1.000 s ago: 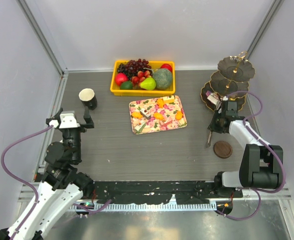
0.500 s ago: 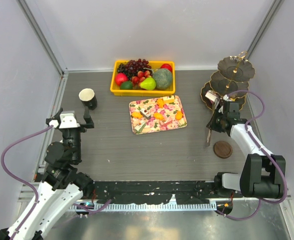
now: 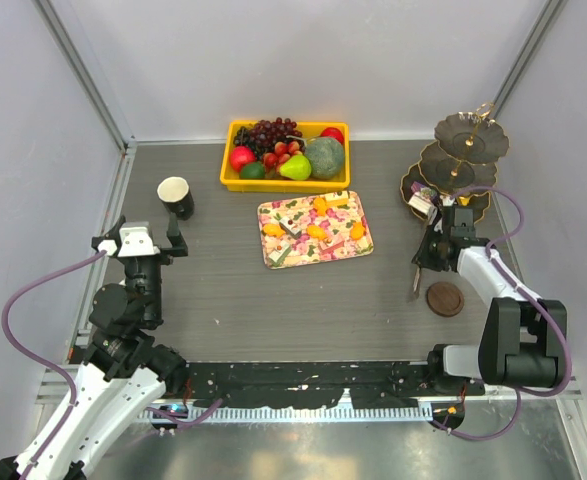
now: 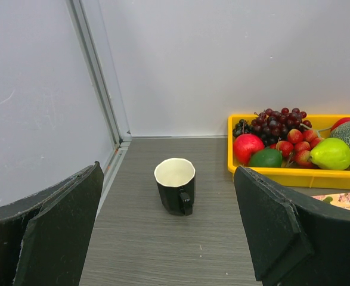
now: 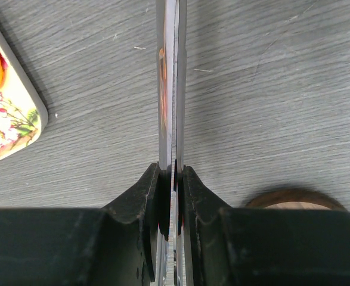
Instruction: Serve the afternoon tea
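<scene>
The pastries (image 3: 316,231) lie on the floral tray (image 3: 303,256) at the middle of the table (image 3: 273,300), not yet served, with a few small multicoloured pieces among them. The stand (image 3: 470,131) they are meant for waits at 2 o'clock from the tray, well apart, and something small seems to sit on its lowest tier, too small to name. Between tray and stand, just in front of the stand's base, the right gripper (image 3: 429,256) has its jaws clamped on what look like tongs (image 5: 170,89). Their two thin metal blades are pressed flat together and point down toward the table, probably so the food can be picked up without crushing it. The blade tips hang just beside a brown coaster (image 3: 444,298) at 4 o'clock, which is likely meant for a cup. At 10 o'clock the black cup (image 3: 176,197) stands upright with its handle toward the near edge. The left gripper (image 3: 140,238) faces it from 7 o'clock of the cup with jaws wide apart and nothing in them, apparently lined up for a grasp. A yellow bin (image 3: 286,184) of fruit sits at 12 o'clock. No light-blue cup shows.
</scene>
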Available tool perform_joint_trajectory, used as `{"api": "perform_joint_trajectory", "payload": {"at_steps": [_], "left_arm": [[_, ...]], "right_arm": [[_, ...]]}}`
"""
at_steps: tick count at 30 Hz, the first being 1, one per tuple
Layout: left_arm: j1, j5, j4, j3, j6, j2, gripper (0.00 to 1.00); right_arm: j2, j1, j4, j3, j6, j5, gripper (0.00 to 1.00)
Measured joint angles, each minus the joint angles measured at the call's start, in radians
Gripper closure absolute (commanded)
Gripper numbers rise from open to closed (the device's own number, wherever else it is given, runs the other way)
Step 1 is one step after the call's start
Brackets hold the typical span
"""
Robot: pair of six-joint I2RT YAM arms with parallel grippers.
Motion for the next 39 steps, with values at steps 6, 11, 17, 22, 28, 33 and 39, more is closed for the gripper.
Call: {"api": "perform_joint_trajectory", "payload": {"at_steps": [6,11,17,22,28,33,39], "left_arm": [[0.0,0.0,0.0,0.0,0.0,0.0,0.01],[0.0,0.0,0.0,0.0,0.0,0.0,0.01],[0.0,0.0,0.0,0.0,0.0,0.0,0.01],[0.0,0.0,0.0,0.0,0.0,0.0,0.01],[0.0,0.0,0.0,0.0,0.0,0.0,0.01],[0.0,0.0,0.0,0.0,0.0,0.0,0.01],[0.0,0.0,0.0,0.0,0.0,0.0,0.01]], "right_arm": [[0.014,0.0,0.002,-0.002,0.0,0.008,0.76],[-0.009,0.0,-0.011,-0.003,0.001,0.009,0.71],[-0.076,0.0,-0.06,-0.015,0.001,0.011,0.63],[-0.123,0.0,-0.101,-0.019,0.001,0.019,0.49],[-0.17,0.0,-0.143,-0.019,-0.003,0.034,0.46],[-0.232,0.003,-0.201,-0.017,-0.003,0.04,0.48],[-0.349,0.053,-0.283,0.017,-0.003,0.06,0.55]]}}
